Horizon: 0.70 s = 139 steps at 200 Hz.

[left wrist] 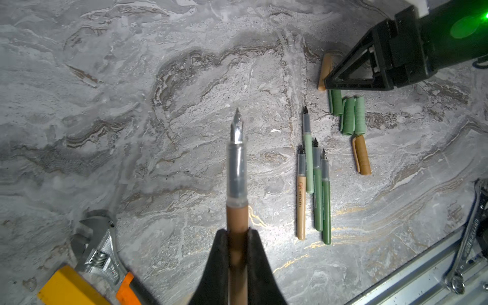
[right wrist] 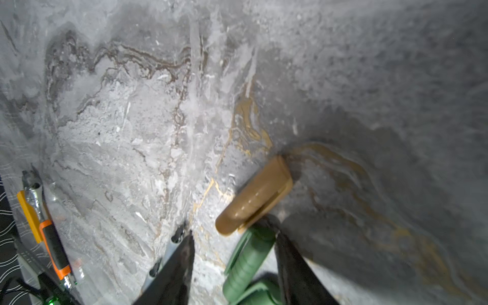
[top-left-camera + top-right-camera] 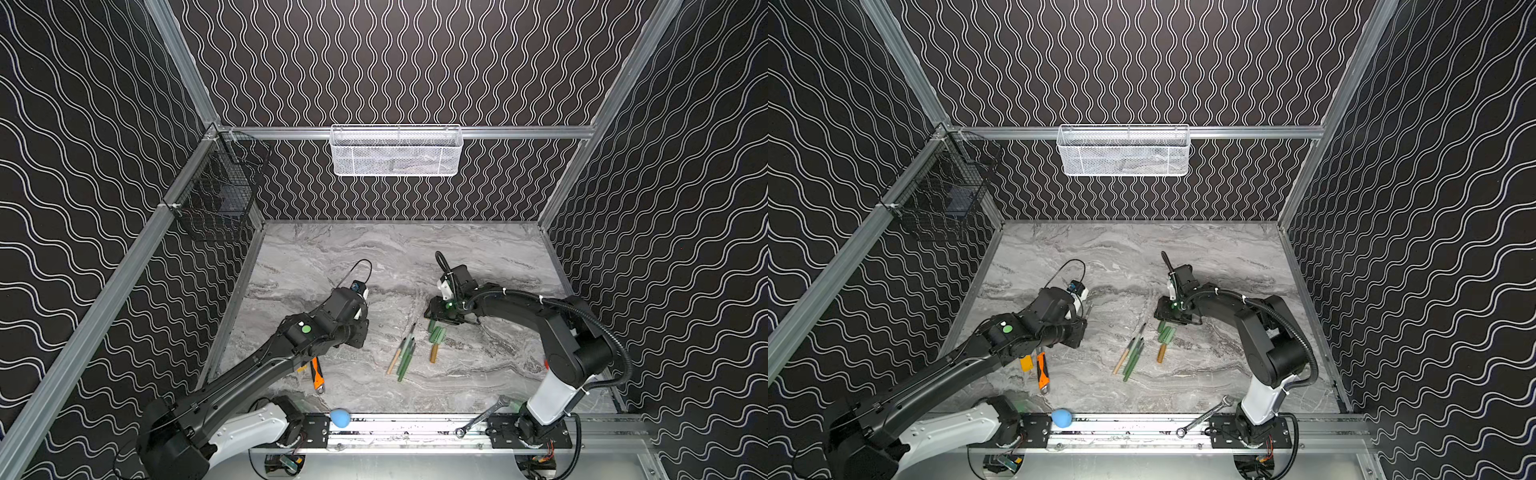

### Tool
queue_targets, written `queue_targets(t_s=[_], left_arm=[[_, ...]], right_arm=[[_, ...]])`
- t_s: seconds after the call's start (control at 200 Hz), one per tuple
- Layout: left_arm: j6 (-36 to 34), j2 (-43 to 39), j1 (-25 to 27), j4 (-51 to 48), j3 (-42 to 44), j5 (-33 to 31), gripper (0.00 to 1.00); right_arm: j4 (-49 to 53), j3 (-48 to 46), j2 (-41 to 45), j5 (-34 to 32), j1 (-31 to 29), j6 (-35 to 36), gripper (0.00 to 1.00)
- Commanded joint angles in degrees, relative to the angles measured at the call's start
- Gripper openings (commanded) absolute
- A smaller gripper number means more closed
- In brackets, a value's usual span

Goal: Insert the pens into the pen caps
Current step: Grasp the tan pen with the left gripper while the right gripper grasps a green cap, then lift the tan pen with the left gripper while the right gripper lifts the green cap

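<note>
My left gripper is shut on a tan-orange pen, whose grey section and nib stick out past the fingers, above the marble table. Several more pens, one tan and three green, lie side by side mid-table. Right of them lies a cluster of green pen caps with a tan cap at its near end. My right gripper is down over the caps' far end. In the right wrist view its fingers straddle a green cap, with a gap on one side. Another tan cap lies just past the fingertips.
An orange-handled adjustable wrench and a yellow block lie under my left arm. A steel wrench and a blue ball rest at the front rail. A white mesh basket and a black wire basket hang on the walls.
</note>
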<state>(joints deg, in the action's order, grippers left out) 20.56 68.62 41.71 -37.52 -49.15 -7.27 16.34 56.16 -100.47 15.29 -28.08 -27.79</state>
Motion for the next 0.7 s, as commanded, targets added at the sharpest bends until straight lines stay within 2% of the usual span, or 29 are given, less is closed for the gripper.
queue_targets(t_s=[0.0,0.205,0.465,0.691], left_arm=[[-1.5,-0.6,-1.0,0.2,0.2,1.0,0.0],[-1.8,-0.3,-1.2,0.4,0.0,1.8,0.0],[-1.9,-0.2,-1.4,1.0,-0.1,2.2,0.0],[-1.9,-0.8,-1.4,0.8,0.2,2.7,0.0]], right_arm=[[2.2,0.6,-0.5,-2.4,-0.7,0.4,0.51],[5.4,0.4,0.9,-6.4,-1.5,1.3,0.47],[10.6,4.1,-1.5,-11.8,-4.6,3.1,0.34],[11.8,6.0,-3.9,-13.1,-6.3,2.9,0.25]])
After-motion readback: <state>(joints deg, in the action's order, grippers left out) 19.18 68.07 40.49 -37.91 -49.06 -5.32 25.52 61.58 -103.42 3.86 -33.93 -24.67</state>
